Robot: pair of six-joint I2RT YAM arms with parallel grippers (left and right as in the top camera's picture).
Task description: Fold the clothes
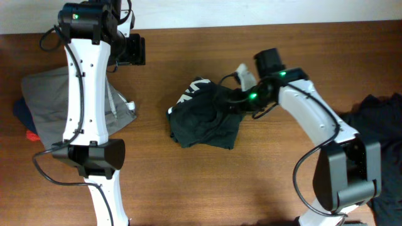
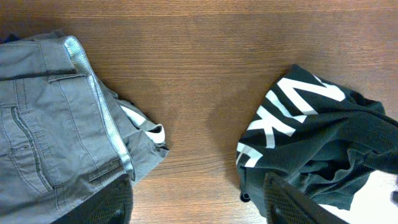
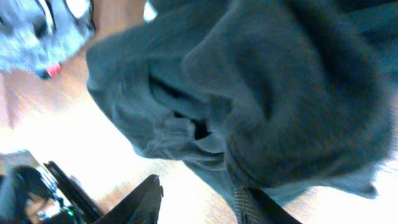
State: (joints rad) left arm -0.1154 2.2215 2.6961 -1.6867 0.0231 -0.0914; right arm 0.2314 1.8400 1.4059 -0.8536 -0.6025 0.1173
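Right pincer (image 3: 198,200) sat part-spread over the tabletop (image 1: 188,182), at the right edge of the crumpled black NIKE shirt (image 1: 204,119), fabric touching one finger. Left pincer (image 2: 200,204) was spread, empty, well left of it, near grey trousers (image 2: 43,124).

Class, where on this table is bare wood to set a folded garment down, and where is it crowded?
Free: the wood between the grey trousers and the black lettered shirt, and the strip in front of the shirt. Crowded: where the right arm meets the shirt, and the dark pile at the right edge.
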